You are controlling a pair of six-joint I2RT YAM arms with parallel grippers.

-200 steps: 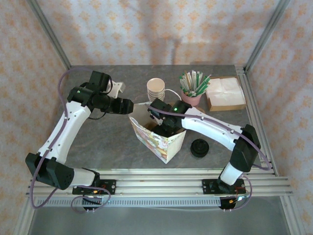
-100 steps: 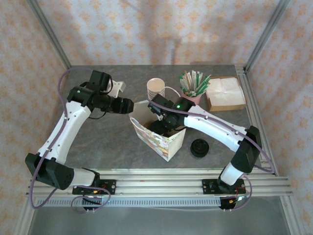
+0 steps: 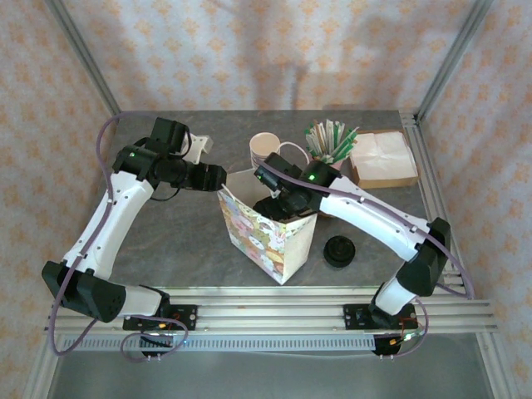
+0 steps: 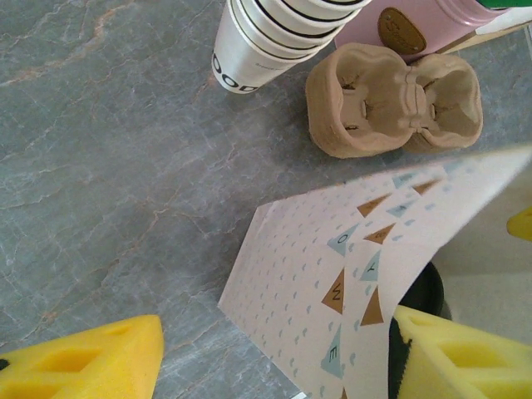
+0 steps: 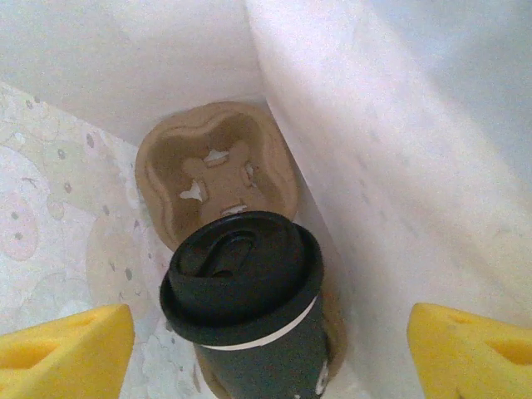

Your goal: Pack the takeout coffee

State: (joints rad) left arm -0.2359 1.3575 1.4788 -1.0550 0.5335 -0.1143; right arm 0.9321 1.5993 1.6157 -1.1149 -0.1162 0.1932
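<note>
My right hand is down inside the paper bag. Its jaws are spread wide, and the yellow fingers sit to either side of the takeout coffee without touching it, so I am gripping nothing. The coffee stands upright at the bottom of the bag with its black lid on, seated in one well of a brown pulp carrier. The well next to it is empty. The bag's pale inner walls rise close around the cup.

My left hand is at the bag's top rim, on the side facing the left edge of the surface. Its jaws are apart too. A flap of the bag's wall, printed with little pennants, passes between the fingers and lies close against one of them. I cannot tell whether it presses there, and the hand is not clamped on it.

The bag stands upright about the middle of the surface. Toward the far edge are a stack of lidless cups and a pink holder full of green-and-white sticks, with a box of napkins near the far right corner. A spare carrier, both wells empty, lies on the surface just beside the cup stack and the pink holder. A low stack of black lids sits beside the bag toward the right edge.
</note>
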